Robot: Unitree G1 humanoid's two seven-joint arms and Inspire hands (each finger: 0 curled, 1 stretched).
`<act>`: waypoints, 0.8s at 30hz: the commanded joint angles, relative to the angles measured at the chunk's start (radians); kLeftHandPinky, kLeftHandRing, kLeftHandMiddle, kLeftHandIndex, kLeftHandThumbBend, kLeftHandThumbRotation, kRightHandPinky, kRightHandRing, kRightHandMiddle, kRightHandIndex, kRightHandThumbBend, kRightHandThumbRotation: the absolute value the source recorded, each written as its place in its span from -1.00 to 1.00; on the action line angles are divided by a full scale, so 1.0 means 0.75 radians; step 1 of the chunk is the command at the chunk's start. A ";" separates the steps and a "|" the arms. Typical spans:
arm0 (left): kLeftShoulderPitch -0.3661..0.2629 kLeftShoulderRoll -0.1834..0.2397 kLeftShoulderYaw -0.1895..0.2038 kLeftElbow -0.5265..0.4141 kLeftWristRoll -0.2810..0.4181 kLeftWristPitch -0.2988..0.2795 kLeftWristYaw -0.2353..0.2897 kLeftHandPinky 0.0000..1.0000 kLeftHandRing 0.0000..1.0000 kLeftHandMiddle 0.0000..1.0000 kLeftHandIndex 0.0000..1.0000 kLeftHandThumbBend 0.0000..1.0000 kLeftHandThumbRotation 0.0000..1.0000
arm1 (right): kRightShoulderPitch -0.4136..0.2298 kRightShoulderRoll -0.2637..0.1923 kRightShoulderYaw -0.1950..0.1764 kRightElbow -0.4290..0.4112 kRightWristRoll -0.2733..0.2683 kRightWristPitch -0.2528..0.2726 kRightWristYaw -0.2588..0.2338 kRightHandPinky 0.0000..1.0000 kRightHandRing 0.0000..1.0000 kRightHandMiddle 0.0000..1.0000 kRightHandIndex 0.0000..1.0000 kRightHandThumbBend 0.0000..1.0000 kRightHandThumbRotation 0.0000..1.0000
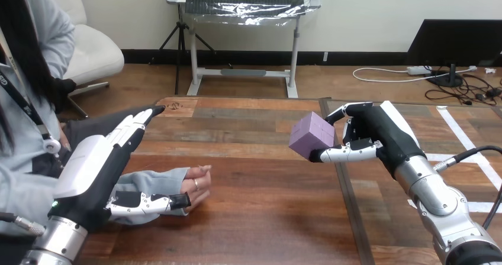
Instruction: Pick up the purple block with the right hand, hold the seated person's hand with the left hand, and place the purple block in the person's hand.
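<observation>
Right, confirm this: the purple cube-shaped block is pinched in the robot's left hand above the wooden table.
Wrong hand: in the head view the purple cube-shaped block is pinched in the robot's right hand above the wooden table.

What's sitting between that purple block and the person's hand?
Nothing: in the head view, only bare table lies between the purple block, held in the right hand, and the person's hand.
</observation>
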 commanded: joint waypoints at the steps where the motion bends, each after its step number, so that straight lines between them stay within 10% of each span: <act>1: -0.059 0.031 -0.008 -0.061 -0.028 -0.023 0.025 0.82 0.91 0.90 0.91 1.00 -0.10 | -0.065 0.005 -0.032 -0.035 0.024 -0.031 -0.002 -0.93 -0.85 -0.75 -0.77 0.10 -1.00; 24: -0.052 0.084 -0.017 -0.124 -0.007 0.038 -0.063 0.73 0.81 0.78 0.76 1.00 -0.20 | -0.056 0.000 -0.031 -0.062 0.018 -0.060 -0.012 -0.94 -0.85 -0.76 -0.78 0.12 -1.00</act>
